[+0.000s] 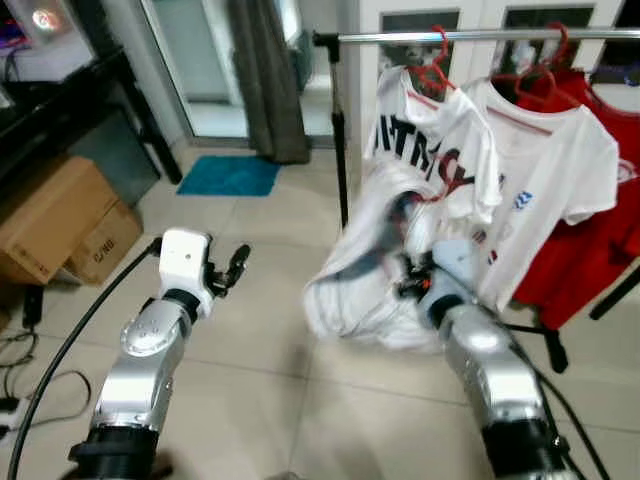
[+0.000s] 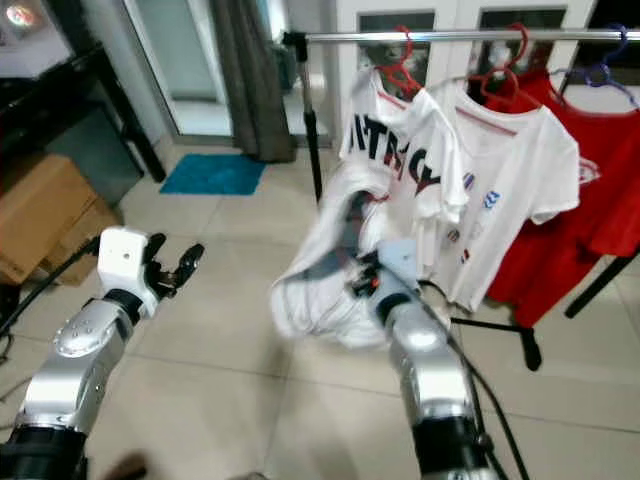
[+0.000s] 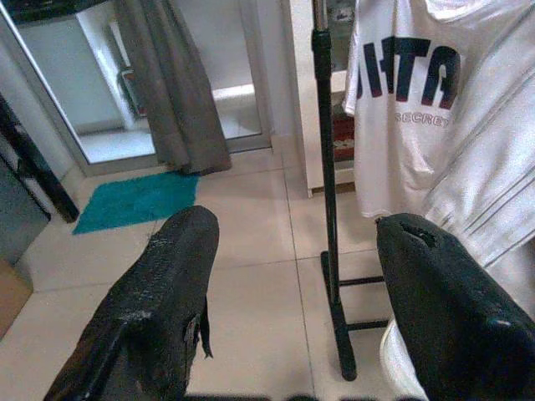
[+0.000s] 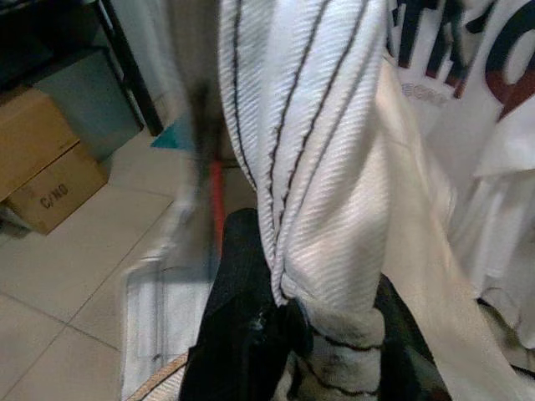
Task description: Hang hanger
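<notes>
- Left eye view: a silver clothes rail (image 1: 480, 37) runs left to right across the far top, on a black pole (image 1: 340, 150). A white T-shirt with dark letters (image 1: 430, 140) hangs from it on a red hanger (image 1: 435, 62), and beside it on the right hang a white T-shirt (image 1: 550, 190) with small blue and red emblems and a red shirt (image 1: 600, 240).
- The right gripper (image 1: 412, 283) is low under the rail, pushed into a white striped shirt (image 1: 365, 270). The shirt bunches around it, going up toward the rail and sagging toward the tiled floor (image 1: 270, 340). The right arm reaches forward and up from the near right.
- The left gripper (image 1: 232, 268) is well apart on the left, held out over the floor. Its arm is bent and points forward. Cardboard boxes (image 1: 55, 220) sit far left, and a blue mat (image 1: 228, 175) lies by a grey curtain (image 1: 268, 80).
- Right eye view: the same scene. A purple hanger (image 2: 600, 75) is on the rail at the far right.
- Left wrist view: the two black fingers (image 3: 159, 309) are spread wide with nothing between them. Past them stand the black pole and the lettered T-shirt.
- Right wrist view: the black fingers (image 4: 242, 334) are pinched shut on a twisted fold of the white striped shirt. The fold runs straight up from the fingers. A blurred red-orange strip (image 4: 219, 200) shows behind the cloth; I cannot tell if it is a hanger.
</notes>
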